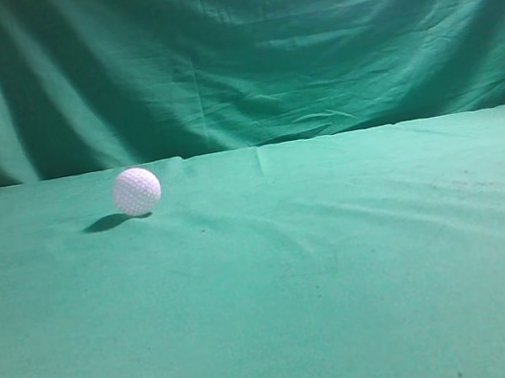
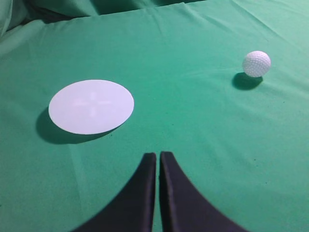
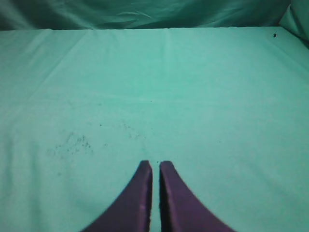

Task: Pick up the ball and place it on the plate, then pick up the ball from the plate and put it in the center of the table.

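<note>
A white dimpled ball (image 1: pixel 137 191) rests on the green cloth at the left of the exterior view. It also shows in the left wrist view (image 2: pixel 256 64), far right and ahead of the jaws. A flat white round plate (image 2: pixel 91 106) lies on the cloth to the left of the ball, seen only in the left wrist view. My left gripper (image 2: pixel 158 155) is shut and empty, held above the cloth, nearer than both. My right gripper (image 3: pixel 155 164) is shut and empty over bare cloth. Neither gripper shows in the exterior view.
The table is covered by a wrinkled green cloth (image 1: pixel 342 261), with a green curtain (image 1: pixel 248 44) hanging behind it. Dark specks (image 3: pixel 72 142) mark the cloth in the right wrist view.
</note>
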Action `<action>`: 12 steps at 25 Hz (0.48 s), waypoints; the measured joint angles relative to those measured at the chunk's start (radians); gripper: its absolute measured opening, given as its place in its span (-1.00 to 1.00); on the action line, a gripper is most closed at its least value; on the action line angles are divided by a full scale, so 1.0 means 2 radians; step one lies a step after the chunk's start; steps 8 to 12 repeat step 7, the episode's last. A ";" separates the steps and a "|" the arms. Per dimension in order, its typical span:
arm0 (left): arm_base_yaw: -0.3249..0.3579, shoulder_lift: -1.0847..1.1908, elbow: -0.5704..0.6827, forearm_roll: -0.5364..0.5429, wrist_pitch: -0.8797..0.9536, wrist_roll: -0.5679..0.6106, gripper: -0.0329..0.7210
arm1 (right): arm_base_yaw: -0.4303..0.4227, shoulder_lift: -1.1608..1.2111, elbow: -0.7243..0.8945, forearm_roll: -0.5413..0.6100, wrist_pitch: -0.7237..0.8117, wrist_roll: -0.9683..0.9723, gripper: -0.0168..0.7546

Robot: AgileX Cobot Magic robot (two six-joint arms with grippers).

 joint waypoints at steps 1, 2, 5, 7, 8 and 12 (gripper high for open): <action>0.000 0.000 0.000 0.000 0.000 -0.001 -0.91 | 0.000 0.000 0.000 0.000 0.000 -0.001 -0.96; 0.000 0.000 0.000 0.000 0.000 -0.001 -0.91 | 0.000 0.000 0.000 0.000 0.000 -0.002 -0.96; 0.000 0.000 0.000 0.000 0.000 -0.001 -0.91 | 0.000 0.000 0.000 0.000 0.000 -0.002 -0.96; 0.000 0.000 0.000 0.000 0.000 -0.001 -0.91 | 0.000 0.000 0.000 0.000 0.000 -0.002 -0.96; 0.000 0.000 0.000 0.000 0.000 -0.001 -0.91 | 0.000 0.000 0.000 0.000 0.000 -0.002 -0.96; 0.000 0.000 0.000 0.000 0.000 -0.001 -0.91 | 0.000 0.000 0.000 0.000 0.000 -0.002 -0.96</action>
